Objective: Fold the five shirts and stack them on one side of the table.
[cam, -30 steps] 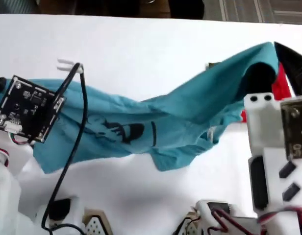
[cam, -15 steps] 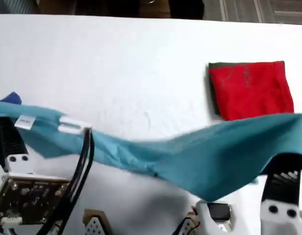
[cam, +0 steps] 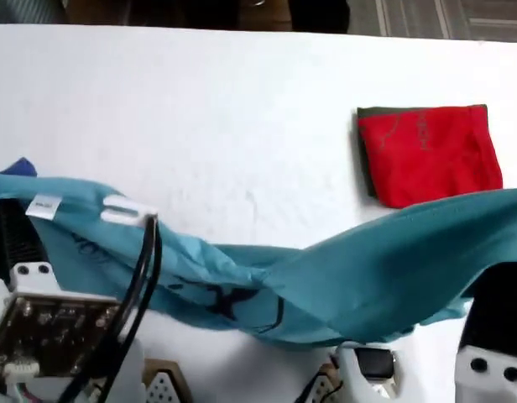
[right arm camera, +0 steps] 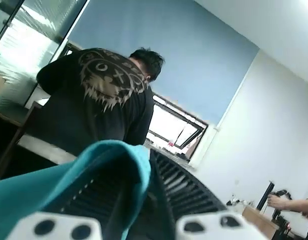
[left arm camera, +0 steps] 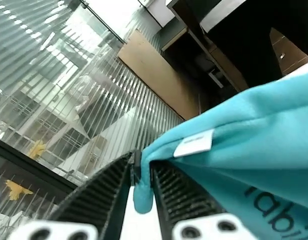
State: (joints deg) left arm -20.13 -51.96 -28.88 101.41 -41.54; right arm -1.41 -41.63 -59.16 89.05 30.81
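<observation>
Two pincers share one teal shirt [cam: 359,269], stretched between them and hanging in a shallow sag above the near edge of the counter [cam: 225,117].

- Left pincer [left arm camera: 142,165]: jaws pressed together on a fold of hem, just beside a small white label [left arm camera: 193,144].
- Right pincer [right arm camera: 144,165]: jaws drawn close with teal cloth draped over one finger and nipped in the gap; grip looks shallow.

Handling (judgement): light, limp knit with no stiffness of its own. It droops wherever it is unsupported and bunches in the middle. It could slide out of a thin pinch if pulled hard. Best hold is at the hem or shoulder corners, two layers thick, with even tension on both sides so it lays down flat.

Appearance: plain teal with a dark print [cam: 229,302] partly buried in the creases of the sagging centre.

Red shirt [cam: 430,155] lies folded square on the far right of the counter, on top of a dark shirt [cam: 363,151] whose edge peeks out. This reads as the stack.
</observation>
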